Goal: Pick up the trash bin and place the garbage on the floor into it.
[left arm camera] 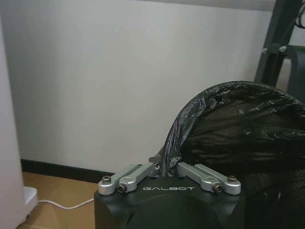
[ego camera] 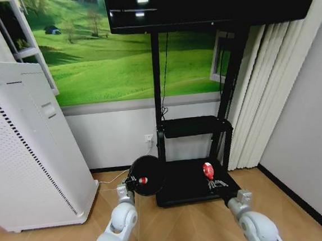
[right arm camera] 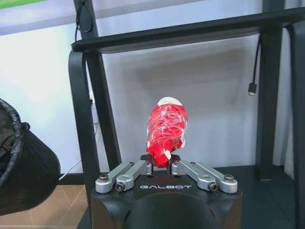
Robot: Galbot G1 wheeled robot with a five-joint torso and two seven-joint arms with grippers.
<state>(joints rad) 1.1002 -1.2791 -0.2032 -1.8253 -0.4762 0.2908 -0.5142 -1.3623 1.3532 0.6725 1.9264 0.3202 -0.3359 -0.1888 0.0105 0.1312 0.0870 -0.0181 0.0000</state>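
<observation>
Wood floor by black TV stand point(ego camera: 191, 181) | trash bin point(ego camera: 147, 175) being gripped at rim by left gripper point(ego camera: 127, 185), mouth tipped rightward | red wrapper point(ego camera: 208, 170) being pinched in right gripper point(ego camera: 212, 182), right of bin, long axis upright

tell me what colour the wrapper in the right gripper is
Red and white wrapper, clearest in the right wrist view.

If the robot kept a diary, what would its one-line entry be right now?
left pincer: shut on trash bin rim, bin lifted | right pincer: shut on red-and-white wrapper | one wrapper in bin
</observation>
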